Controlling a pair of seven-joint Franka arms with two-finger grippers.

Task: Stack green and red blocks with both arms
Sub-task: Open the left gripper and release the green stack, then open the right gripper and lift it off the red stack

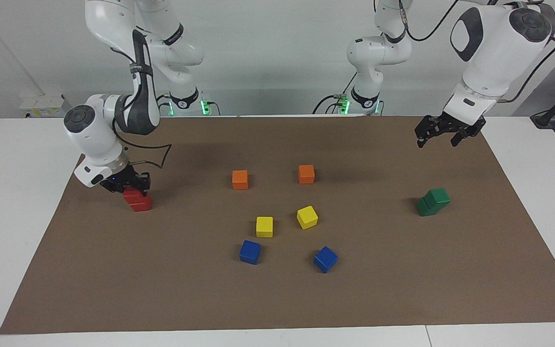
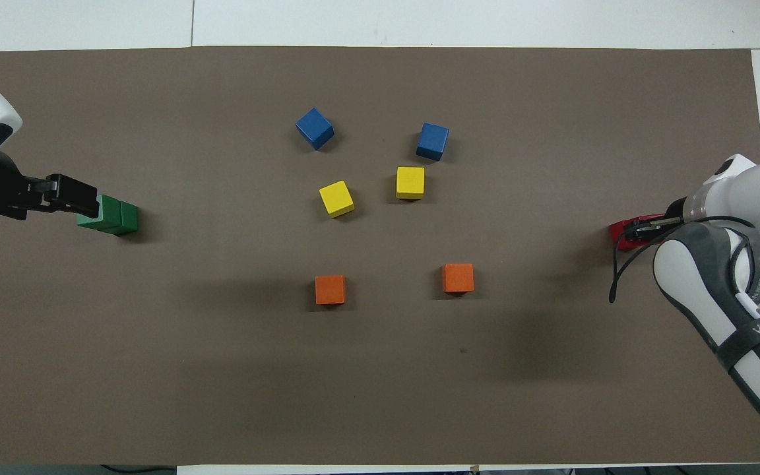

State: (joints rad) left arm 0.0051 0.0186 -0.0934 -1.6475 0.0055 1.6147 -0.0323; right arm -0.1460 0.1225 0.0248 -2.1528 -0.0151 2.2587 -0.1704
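Note:
Two dark green blocks [image 1: 432, 201] stand stacked at the left arm's end of the mat, the upper one [image 2: 104, 212] sitting off-centre on the lower. My left gripper [image 1: 436, 141] hangs open and empty in the air over the mat beside that stack; in the overhead view the left gripper [image 2: 75, 196] overlaps the stack's edge. At the right arm's end, two red blocks [image 1: 138, 200] are stacked, also offset. My right gripper [image 1: 130, 188] is down on the upper red block [image 2: 620, 233] and shut on it.
Two orange cubes [image 1: 240, 179] [image 1: 306, 174], two yellow cubes [image 1: 264, 226] [image 1: 307, 217] and two blue cubes [image 1: 250, 251] [image 1: 325, 259] lie loose in the middle of the brown mat [image 1: 277, 299]. White table shows around the mat's edges.

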